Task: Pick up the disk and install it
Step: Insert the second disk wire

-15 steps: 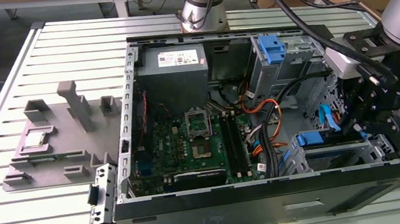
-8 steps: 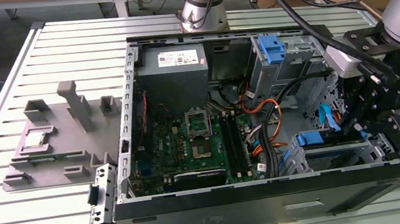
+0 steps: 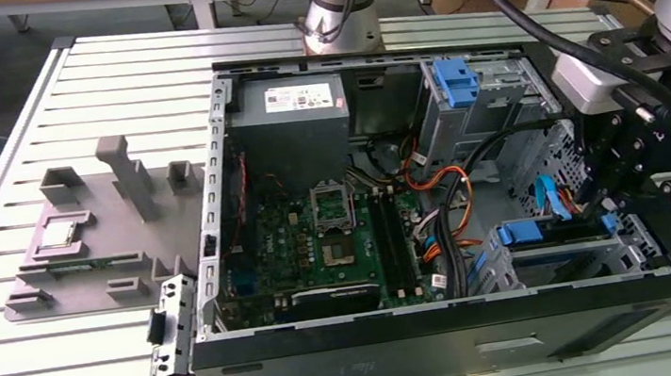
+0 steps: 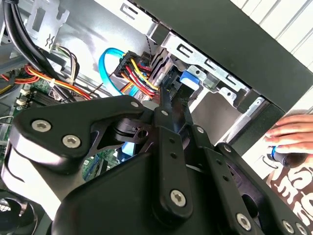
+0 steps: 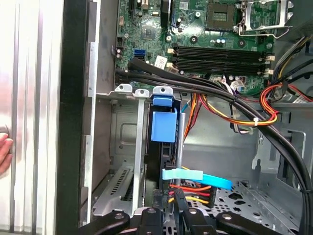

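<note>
- One disk [image 5: 164, 128] stands on edge in the drive cage [image 5: 124, 142], its long axis lying level in the bay, blue carrier tab toward the motherboard [image 5: 215, 44].
- My gripper [image 5: 168, 208] sits at the disk's cable end, fingers [image 4: 171, 105] clenched on its thin edge.
- At three o'clock in the exterior view, my gripper [image 3: 619, 179] hangs over the front end of the computer case [image 3: 453, 326].

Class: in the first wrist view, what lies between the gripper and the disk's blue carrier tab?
A light-blue flat cable crosses between the gripper and the disk.
</note>
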Controlling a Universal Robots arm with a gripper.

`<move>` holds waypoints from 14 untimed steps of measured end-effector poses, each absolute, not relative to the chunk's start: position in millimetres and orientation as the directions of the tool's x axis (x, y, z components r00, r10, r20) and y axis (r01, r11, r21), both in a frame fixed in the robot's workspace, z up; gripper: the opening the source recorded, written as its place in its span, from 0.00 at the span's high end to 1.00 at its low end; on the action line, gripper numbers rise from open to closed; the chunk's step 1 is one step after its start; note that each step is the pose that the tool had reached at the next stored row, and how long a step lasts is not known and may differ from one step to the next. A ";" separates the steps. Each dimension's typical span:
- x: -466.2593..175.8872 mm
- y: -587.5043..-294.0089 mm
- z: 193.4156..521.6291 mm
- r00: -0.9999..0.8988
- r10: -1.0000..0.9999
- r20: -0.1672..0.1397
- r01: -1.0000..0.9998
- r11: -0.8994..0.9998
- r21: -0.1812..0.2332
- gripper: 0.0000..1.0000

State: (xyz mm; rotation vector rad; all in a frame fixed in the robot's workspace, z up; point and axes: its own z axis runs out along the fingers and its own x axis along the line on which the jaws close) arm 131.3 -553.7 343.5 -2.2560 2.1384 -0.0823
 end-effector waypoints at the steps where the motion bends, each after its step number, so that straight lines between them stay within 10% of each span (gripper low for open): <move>1: 131.3 -553.7 343.4 0.053 -0.998 0.016 -0.997 -0.054 -0.060 0.76; 14: 131.9 -553.7 343.3 0.054 -0.998 0.014 -0.998 -0.054 -0.019 0.76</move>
